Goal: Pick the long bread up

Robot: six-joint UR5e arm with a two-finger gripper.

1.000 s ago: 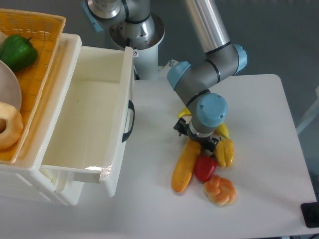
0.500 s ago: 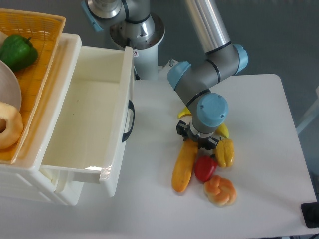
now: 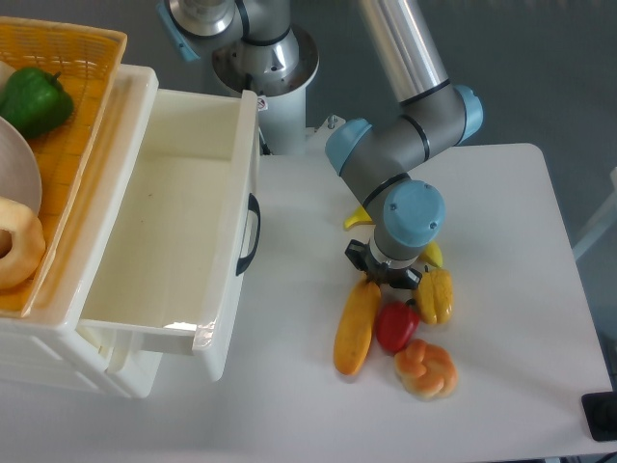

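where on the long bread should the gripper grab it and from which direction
Grip the long bread across its narrow width near the upper end, coming straight down from above. It lies flat on the table, tilted diagonally, with bare table along its left side. The red pepper crowds its right middle, so the upper part under the gripper probably gives the fingers more room.

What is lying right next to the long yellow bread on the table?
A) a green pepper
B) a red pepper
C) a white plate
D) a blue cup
B: the red pepper lies against the right side of the long bread, near the braided bun; the green pepper is far off in the orange basket.
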